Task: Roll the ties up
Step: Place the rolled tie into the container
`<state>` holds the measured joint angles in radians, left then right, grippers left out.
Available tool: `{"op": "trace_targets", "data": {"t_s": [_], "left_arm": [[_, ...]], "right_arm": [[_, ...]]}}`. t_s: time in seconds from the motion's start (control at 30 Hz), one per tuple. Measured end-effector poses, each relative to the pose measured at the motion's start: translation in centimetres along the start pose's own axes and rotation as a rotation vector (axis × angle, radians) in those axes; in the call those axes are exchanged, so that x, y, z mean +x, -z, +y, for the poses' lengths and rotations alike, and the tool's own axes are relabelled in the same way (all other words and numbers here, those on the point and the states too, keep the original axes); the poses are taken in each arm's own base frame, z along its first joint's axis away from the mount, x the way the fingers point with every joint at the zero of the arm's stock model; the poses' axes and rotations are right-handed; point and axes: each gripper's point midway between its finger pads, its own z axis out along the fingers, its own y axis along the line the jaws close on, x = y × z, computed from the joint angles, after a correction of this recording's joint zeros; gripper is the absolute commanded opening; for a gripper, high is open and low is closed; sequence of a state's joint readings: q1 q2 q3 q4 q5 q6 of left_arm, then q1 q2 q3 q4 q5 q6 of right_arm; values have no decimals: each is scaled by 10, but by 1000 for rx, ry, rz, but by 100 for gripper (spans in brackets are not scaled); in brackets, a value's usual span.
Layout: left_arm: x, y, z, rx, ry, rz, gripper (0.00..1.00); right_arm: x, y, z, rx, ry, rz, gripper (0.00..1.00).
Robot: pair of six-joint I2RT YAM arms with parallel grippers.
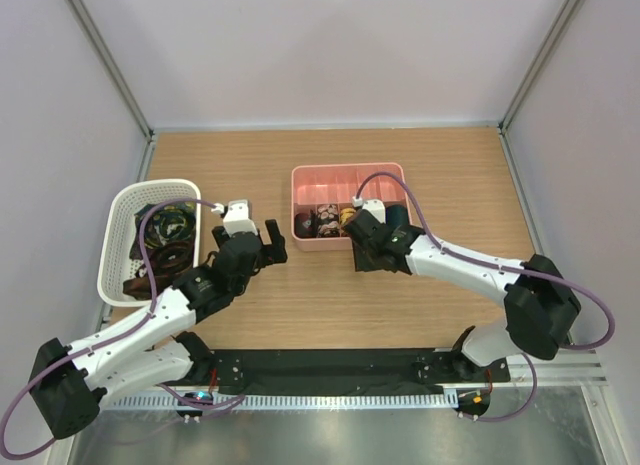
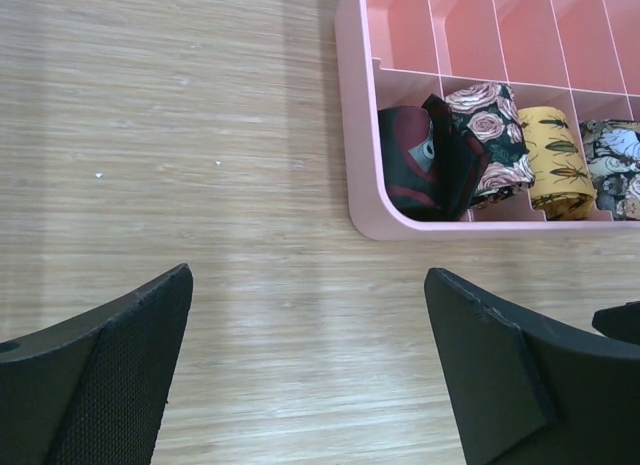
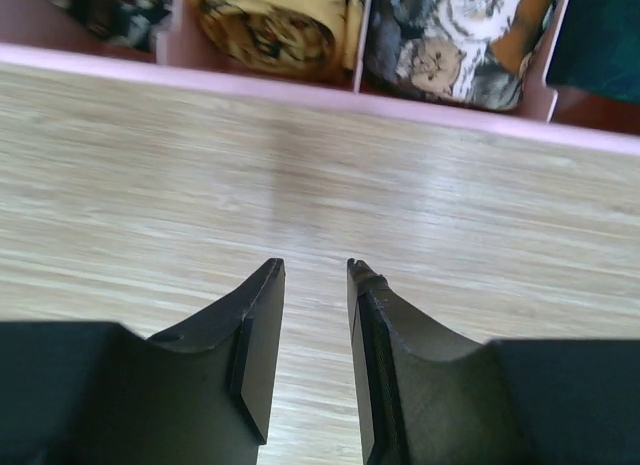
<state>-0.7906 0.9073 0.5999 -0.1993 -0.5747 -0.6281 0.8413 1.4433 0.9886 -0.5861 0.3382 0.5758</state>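
Several rolled ties sit in the front row of the pink tray (image 1: 310, 175): a dark red one (image 2: 410, 170), a rose-print one (image 2: 497, 145), a yellow one (image 2: 555, 160) and a grey floral one (image 2: 612, 170). The yellow roll (image 3: 265, 25) and the grey floral roll (image 3: 440, 35) also show in the right wrist view. Loose ties (image 1: 165, 247) lie heaped in the white basket (image 1: 118, 240). My left gripper (image 1: 262, 247) (image 2: 305, 275) is wide open and empty over bare wood, left of the tray. My right gripper (image 1: 365, 255) (image 3: 315, 267) is empty, jaws a narrow gap apart, just in front of the tray's near wall (image 3: 300, 93).
The wooden table (image 1: 430, 305) has white walls on three sides. The basket stands at the left edge. The tray's back compartments (image 2: 480, 25) hold nothing. A black strip (image 1: 320, 370) runs along the near edge between the arm bases.
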Motion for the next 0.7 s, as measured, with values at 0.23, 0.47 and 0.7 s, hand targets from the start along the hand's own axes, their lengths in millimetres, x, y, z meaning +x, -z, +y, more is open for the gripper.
{"op": "trace_targets", "data": {"t_s": [0.23,0.47,0.7], "left_arm": [[4,3,2,1,-16,19,100],[2,5,3,6,-17,12,100],[9,4,8,-4,-38,22,100]], "right_arm": [[-14,-45,3,39,-31,9,38],[-77,-96,1,58,-110,-13,39],[-131,-115,3,-3,-136,-84,50]]}}
